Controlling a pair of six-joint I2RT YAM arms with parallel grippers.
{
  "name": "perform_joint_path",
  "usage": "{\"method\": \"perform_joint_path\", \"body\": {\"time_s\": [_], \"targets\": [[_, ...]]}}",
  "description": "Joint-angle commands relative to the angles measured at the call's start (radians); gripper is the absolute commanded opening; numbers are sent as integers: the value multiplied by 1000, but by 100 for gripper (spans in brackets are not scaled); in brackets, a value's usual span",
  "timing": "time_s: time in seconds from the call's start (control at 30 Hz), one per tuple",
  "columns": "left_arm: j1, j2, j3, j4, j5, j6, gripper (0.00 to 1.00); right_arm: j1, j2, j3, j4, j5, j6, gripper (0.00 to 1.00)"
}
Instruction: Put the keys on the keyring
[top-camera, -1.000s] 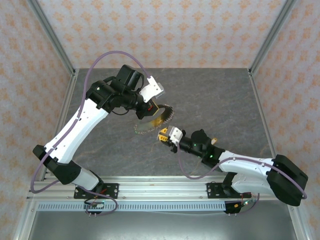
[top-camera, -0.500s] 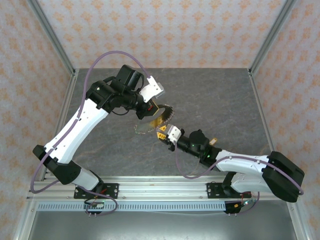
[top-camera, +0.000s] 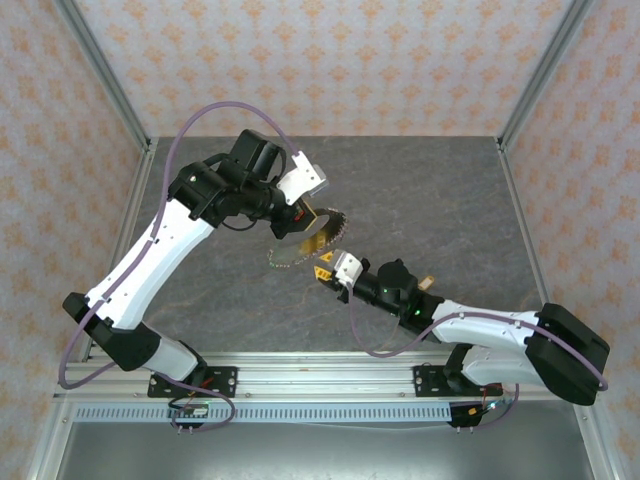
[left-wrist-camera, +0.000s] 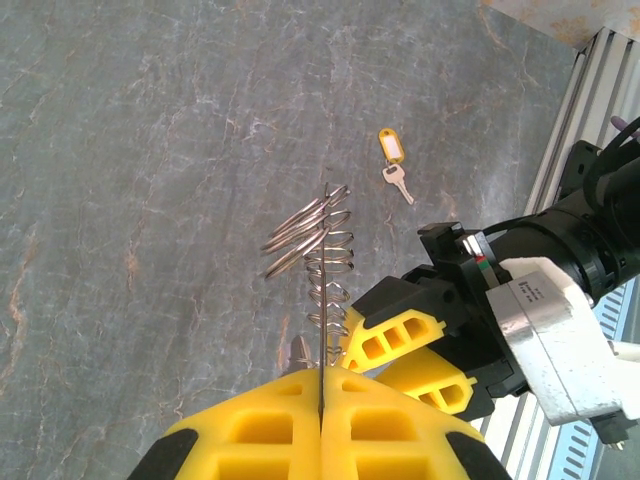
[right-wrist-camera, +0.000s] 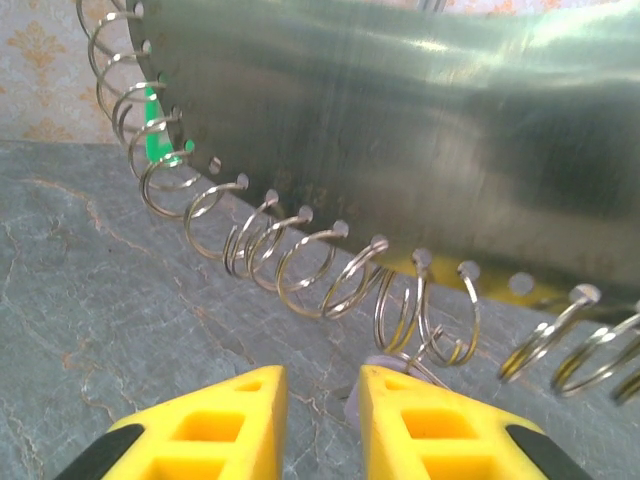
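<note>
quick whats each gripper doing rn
Left gripper: shut on the thin metal plate edged with wire rings.
Right gripper: open, fingers slightly apart below the rings, nothing clearly gripped.

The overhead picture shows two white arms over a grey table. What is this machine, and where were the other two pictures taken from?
These are two robot arms bolted at the near edge of a table. The overhead picture comes from a fixed camera above and behind them; the other two come from a small camera on each wrist, looking past that arm's yellow claw. The left claw is shut on the keyring, a thin metal plate edged with wire rings, with a green tag behind it. The right claw is close to those rings, jaws slightly apart. On the table lies a small silver key with a yellow tag attached.
</note>
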Motion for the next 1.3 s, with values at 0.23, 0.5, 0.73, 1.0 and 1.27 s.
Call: {"method": "perform_joint_path", "body": {"time_s": [0.23, 0.5, 0.73, 1.0, 1.27], "targets": [[-7, -34, 10, 38, -10, -13, 0, 7, -10, 24, 74, 10, 11, 26], [-7, -35, 9, 38, -12, -13, 0, 7, 14, 27, 128, 28, 24, 26], [-8, -40, 6, 37, -12, -15, 0, 8, 7, 20, 138, 49, 17, 24], [-7, -42, 7, 41, -10, -20, 0, 7, 11, 25, 138, 64, 14, 17], [-8, -39, 5, 44, -7, -24, 0, 8, 20, 31, 177, 97, 9, 17]]}}
